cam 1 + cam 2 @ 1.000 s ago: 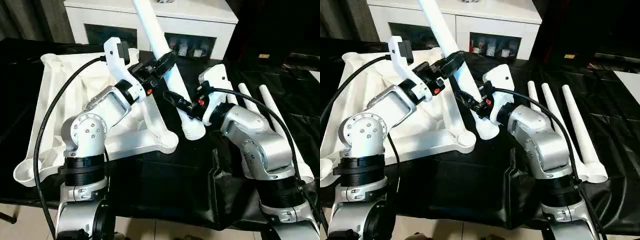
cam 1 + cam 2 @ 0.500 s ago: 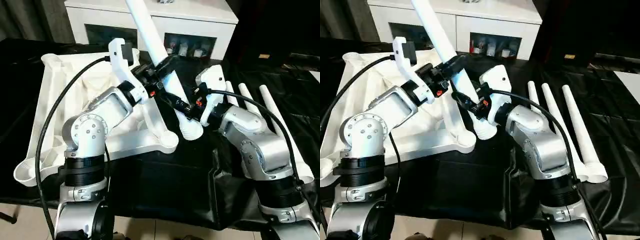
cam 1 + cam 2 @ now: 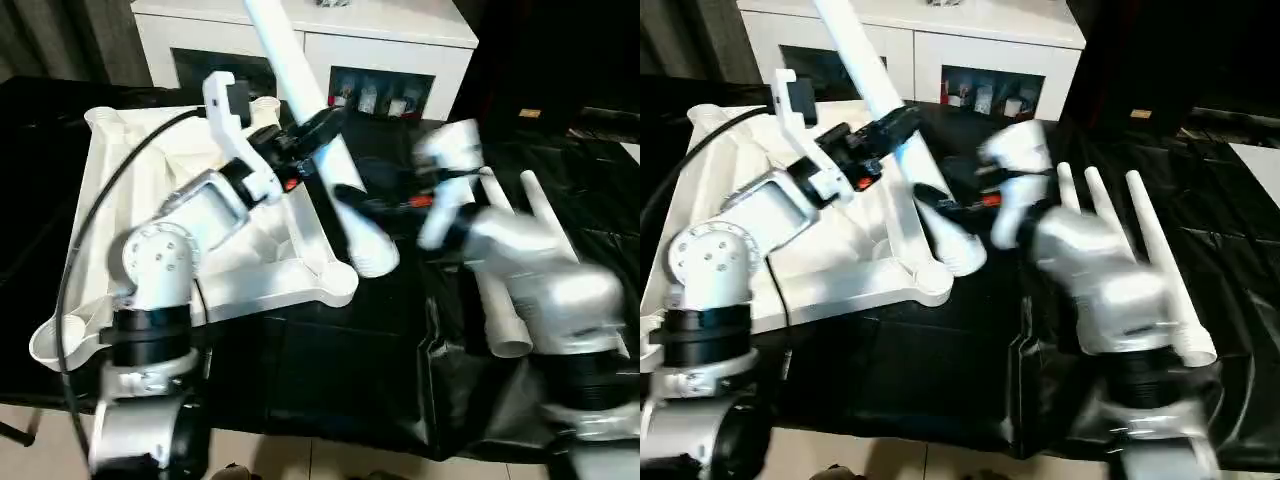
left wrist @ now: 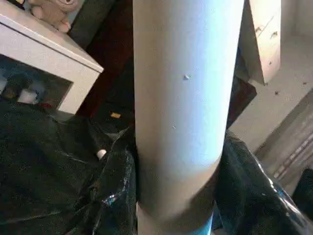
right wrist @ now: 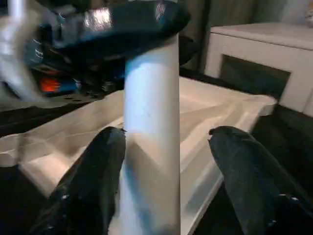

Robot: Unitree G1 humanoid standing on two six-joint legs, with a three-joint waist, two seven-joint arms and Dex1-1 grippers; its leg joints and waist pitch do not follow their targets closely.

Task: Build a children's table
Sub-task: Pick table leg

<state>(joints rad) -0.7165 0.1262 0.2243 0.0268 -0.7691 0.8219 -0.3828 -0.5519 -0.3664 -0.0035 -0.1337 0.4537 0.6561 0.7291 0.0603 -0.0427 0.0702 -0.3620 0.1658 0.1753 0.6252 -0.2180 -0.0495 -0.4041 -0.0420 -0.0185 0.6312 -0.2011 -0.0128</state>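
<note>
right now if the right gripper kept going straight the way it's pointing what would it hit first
Most likely the leg held by the left gripper: it stands between the right gripper's open fingers, directly ahead. Behind it lies the upturned tabletop. Depth is unclear, so how near the fingers are is uncertain.

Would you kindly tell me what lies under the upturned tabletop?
Under the tabletop there is black sheeting, showing all around its edges. What is directly beneath is covered by the tabletop and the left arm.

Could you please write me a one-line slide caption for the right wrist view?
Right pincer open around the white leg, which the left pincer grips higher up, above the upturned tabletop.
</note>
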